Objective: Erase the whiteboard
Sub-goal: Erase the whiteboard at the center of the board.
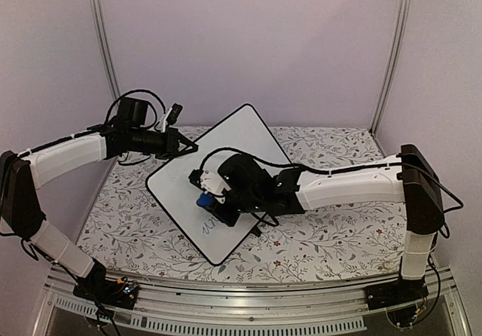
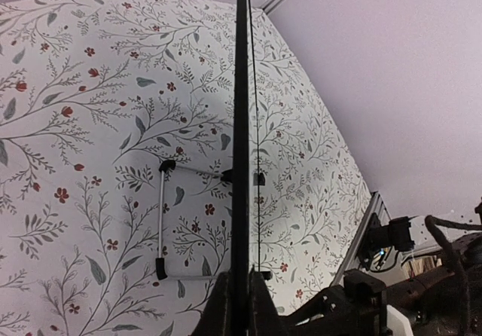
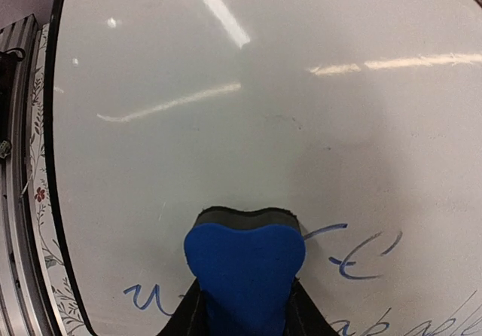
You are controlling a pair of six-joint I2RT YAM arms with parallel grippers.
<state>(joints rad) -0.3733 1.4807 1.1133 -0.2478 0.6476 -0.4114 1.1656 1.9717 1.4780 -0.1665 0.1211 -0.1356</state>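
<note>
The whiteboard is a white board with a thin black rim, propped tilted on the flowered table. My left gripper is shut on its upper left edge; in the left wrist view the board's rim runs edge-on up from between my fingers. My right gripper is shut on a blue eraser pressed against the board face. In the right wrist view the eraser, blue with a dark felt face, rests on the whiteboard just above blue handwriting.
The flowered tablecloth covers the table. The board's wire stand with black clip feet shows behind it. A metal rail runs along the near edge. Pale walls and two upright posts close the back.
</note>
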